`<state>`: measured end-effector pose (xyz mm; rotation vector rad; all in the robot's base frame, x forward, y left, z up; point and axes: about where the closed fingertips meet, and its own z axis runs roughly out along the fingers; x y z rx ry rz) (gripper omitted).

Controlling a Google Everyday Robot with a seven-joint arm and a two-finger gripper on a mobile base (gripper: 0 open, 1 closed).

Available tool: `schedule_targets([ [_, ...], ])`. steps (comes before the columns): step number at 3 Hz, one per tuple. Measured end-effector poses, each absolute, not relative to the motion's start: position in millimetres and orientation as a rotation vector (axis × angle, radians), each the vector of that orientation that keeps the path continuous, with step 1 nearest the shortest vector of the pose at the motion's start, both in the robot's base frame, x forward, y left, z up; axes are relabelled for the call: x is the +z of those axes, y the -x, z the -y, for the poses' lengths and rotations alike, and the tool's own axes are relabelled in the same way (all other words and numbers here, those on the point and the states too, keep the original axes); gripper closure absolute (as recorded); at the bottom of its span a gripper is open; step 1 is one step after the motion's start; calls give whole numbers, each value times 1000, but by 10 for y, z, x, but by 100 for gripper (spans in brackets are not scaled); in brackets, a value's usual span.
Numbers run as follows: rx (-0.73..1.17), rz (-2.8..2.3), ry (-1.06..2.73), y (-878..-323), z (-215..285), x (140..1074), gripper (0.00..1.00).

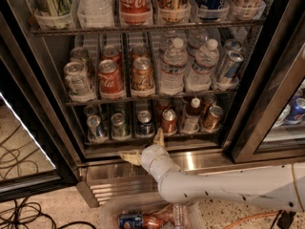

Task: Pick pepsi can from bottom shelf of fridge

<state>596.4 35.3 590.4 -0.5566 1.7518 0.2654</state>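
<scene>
The fridge [43, 99] stands open, with wire racks of drinks and a steel base grille [114, 187]. On the bottom shelf [107, 141] the pepsi can [145, 123], dark blue with a silver top, stands in the third lane from the left, between a greenish-silver can [118, 126] and a copper-red can [168, 121]. My gripper [142, 147] is open just below and in front of the shelf's front edge. One finger [159, 138] points up beside the pepsi can's base and the other points left. It holds nothing.
A pale silver-blue can [96, 127] stands in the left lane, and a bottle [192, 115] and a bronze can [212, 118] at the right. A clear bin [114, 209] with cans sits on the floor under my arm. Black cables [19, 213] lie at the left. The open glass door [267, 113] is at the left.
</scene>
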Motion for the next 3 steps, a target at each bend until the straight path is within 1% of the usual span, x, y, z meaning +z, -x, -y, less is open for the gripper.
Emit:
schedule_targets([
  [2, 287, -1769, 509, -5968, -341, 5840, 0],
  [3, 311, -1775, 475, -6043, -442, 5760, 0],
])
